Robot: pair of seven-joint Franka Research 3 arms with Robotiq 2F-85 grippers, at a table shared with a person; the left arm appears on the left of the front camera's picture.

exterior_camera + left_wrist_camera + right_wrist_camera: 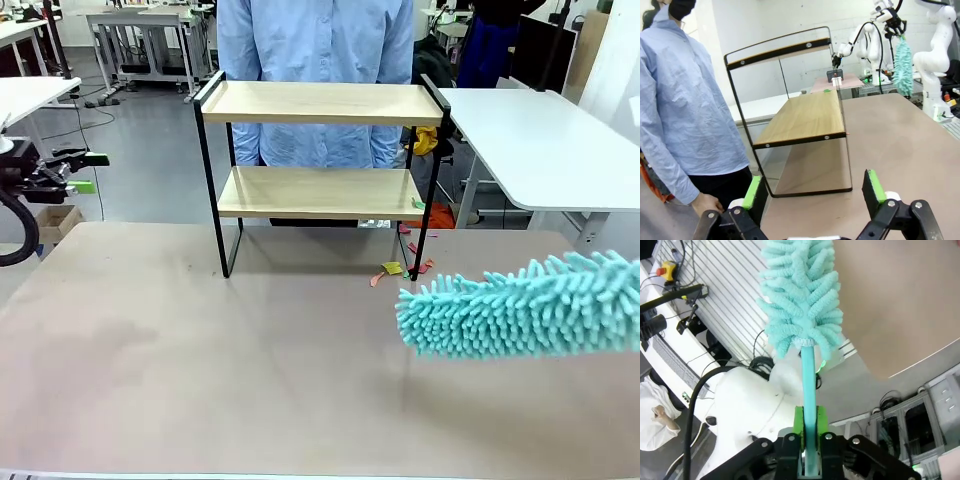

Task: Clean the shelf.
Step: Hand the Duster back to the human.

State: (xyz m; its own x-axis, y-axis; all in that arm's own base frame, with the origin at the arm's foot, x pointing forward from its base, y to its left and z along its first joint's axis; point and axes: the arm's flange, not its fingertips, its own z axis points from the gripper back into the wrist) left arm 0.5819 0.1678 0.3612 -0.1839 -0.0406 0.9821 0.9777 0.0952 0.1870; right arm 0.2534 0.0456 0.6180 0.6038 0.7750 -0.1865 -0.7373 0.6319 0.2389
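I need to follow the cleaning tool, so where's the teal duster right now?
In the front view the teal duster hovers over the table's right side, right of and nearer than the shelf; the right gripper clamps its handle.

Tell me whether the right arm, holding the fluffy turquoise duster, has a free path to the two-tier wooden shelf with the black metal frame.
Probably yes. The right gripper is shut on the fluffy turquoise duster, which hangs above bare table just right of the shelf. Nothing stands between them.

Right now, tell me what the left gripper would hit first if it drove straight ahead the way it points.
Probably the shelf: the open left gripper faces its near end frame, in line with the lower board. Depth is hard to judge, but nothing stands between them on the table.
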